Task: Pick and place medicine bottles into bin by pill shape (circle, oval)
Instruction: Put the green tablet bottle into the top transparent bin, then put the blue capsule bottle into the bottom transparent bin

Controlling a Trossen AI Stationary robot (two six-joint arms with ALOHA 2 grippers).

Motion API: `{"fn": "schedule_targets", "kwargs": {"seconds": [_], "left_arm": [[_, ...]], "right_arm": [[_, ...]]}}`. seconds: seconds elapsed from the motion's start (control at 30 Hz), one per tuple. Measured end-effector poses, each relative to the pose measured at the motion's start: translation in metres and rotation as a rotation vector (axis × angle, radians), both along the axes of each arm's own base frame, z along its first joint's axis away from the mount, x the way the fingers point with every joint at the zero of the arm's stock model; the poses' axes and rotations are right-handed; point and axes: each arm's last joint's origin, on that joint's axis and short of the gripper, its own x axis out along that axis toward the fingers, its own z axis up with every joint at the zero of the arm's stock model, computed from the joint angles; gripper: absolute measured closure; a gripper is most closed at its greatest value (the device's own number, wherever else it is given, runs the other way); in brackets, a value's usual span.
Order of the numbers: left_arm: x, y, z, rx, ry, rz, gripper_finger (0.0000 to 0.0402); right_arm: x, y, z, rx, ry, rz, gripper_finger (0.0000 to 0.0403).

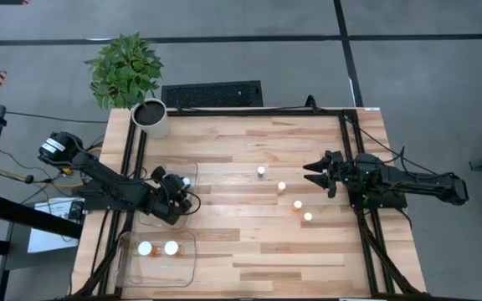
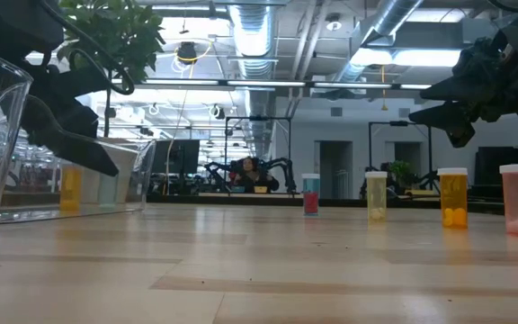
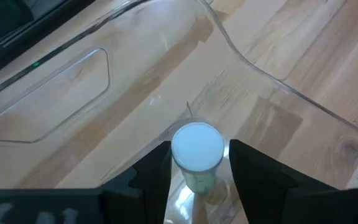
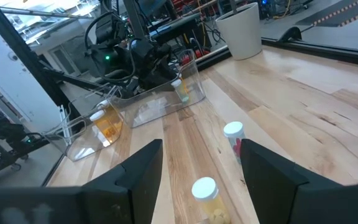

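A clear plastic bin (image 1: 159,261) near the surface's (image 1: 249,259) left front corner holds two white-capped amber bottles (image 1: 157,248). Just behind it along the left edge, the left claw (image 3: 197,171) reaches into a second clear bin (image 1: 187,176), its dark fingers (image 3: 151,177) flanking a small white-capped bottle (image 3: 197,152) standing upright on the bin floor; whether they press it or stand just off cannot be told. Four more medicine bottles (image 1: 284,194) stand in a loose line mid-surface, well apart from the bins, with pale yellow, orange, pink and red contents. The right claw (image 1: 315,174) hovers open beside them toward the right edge. A white potted plant (image 1: 150,117) occupies the far left corner.
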Motion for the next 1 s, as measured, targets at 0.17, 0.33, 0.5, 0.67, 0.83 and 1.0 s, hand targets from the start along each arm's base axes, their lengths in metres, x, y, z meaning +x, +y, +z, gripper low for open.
{"fn": "schedule_targets", "kwargs": {"seconds": [0.17, 0.33, 0.5, 0.67, 0.83, 1.0], "left_arm": [[0.001, 0.000, 0.000, 0.000, -0.008, 0.002, 0.0216], [0.006, -0.003, 0.008, 0.012, 0.000, -0.015, 0.0183], [0.008, -0.004, 0.021, 0.031, 0.042, -0.009, 0.0172], [0.008, -0.004, 0.033, 0.043, 0.090, 0.018, 0.0175], [0.012, -0.006, 0.057, 0.050, 0.132, 0.032, 0.0175], [0.021, -0.010, 0.098, 0.062, 0.118, 0.035, 0.0175]], "right_arm": [[0.000, 0.000, 0.000, 0.000, 0.000, 0.000, 0.0178], [0.000, 0.000, 0.000, 0.000, 0.000, 0.000, 0.0178], [0.000, 0.000, 0.000, 0.000, 0.001, 0.000, 0.0178], [0.000, 0.000, 0.000, 0.000, 0.000, 0.000, 0.0178], [0.000, 0.000, 0.000, 0.000, 0.000, 0.000, 0.0178], [0.000, 0.000, 0.000, 0.000, 0.000, 0.000, 0.0178]]}}
